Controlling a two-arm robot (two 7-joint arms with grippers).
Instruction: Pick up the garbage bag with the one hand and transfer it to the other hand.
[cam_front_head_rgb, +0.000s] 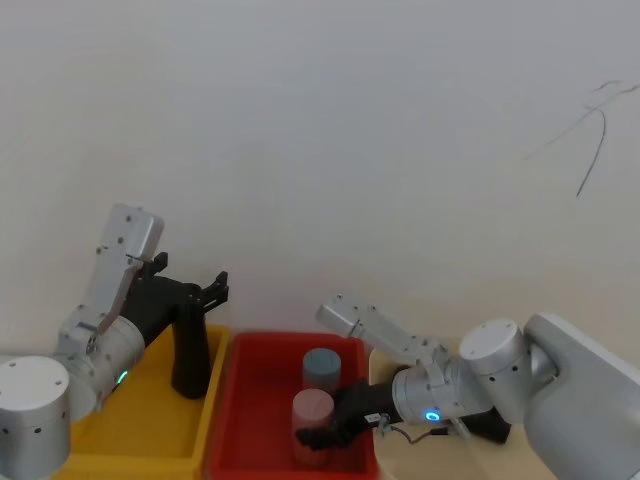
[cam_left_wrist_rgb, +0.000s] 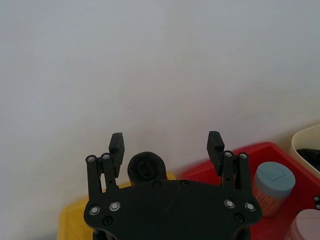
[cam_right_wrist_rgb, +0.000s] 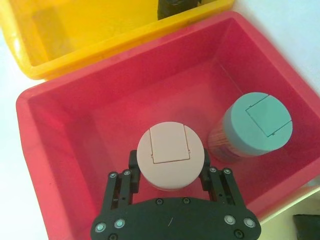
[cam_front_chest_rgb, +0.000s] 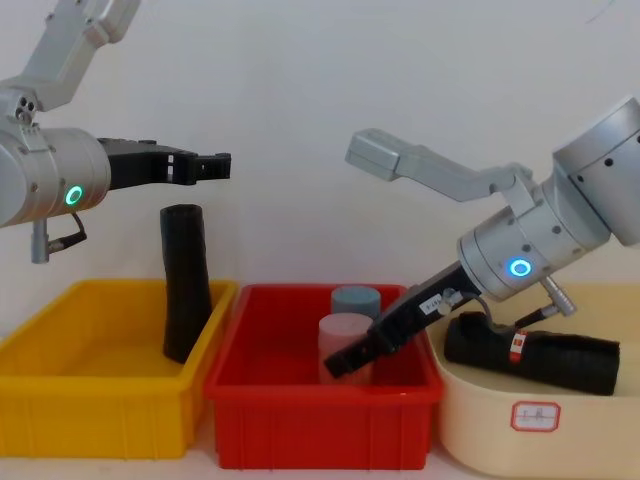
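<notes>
The garbage bag (cam_front_chest_rgb: 530, 357), a thick wrinkled black roll with a red-and-white band, lies in the cream tub (cam_front_chest_rgb: 535, 430) at the right, with no gripper on it. My right gripper (cam_front_chest_rgb: 350, 358) (cam_right_wrist_rgb: 170, 162) reaches down into the red bin (cam_front_chest_rgb: 320, 420), left of the bag. Its fingers (cam_right_wrist_rgb: 133, 161) press both sides of a pink-lidded can (cam_right_wrist_rgb: 170, 152). My left gripper (cam_front_chest_rgb: 215, 165) (cam_left_wrist_rgb: 166, 142) hovers open and empty above the yellow bin (cam_front_chest_rgb: 95, 400), just over the top of a slim smooth black roll (cam_front_chest_rgb: 185, 280) (cam_left_wrist_rgb: 146, 169) standing upright there.
A teal-lidded can (cam_right_wrist_rgb: 260, 122) (cam_front_chest_rgb: 355, 298) stands in the red bin behind the pink one. The three containers sit side by side, yellow, red, cream, from left to right. A white wall rises behind them.
</notes>
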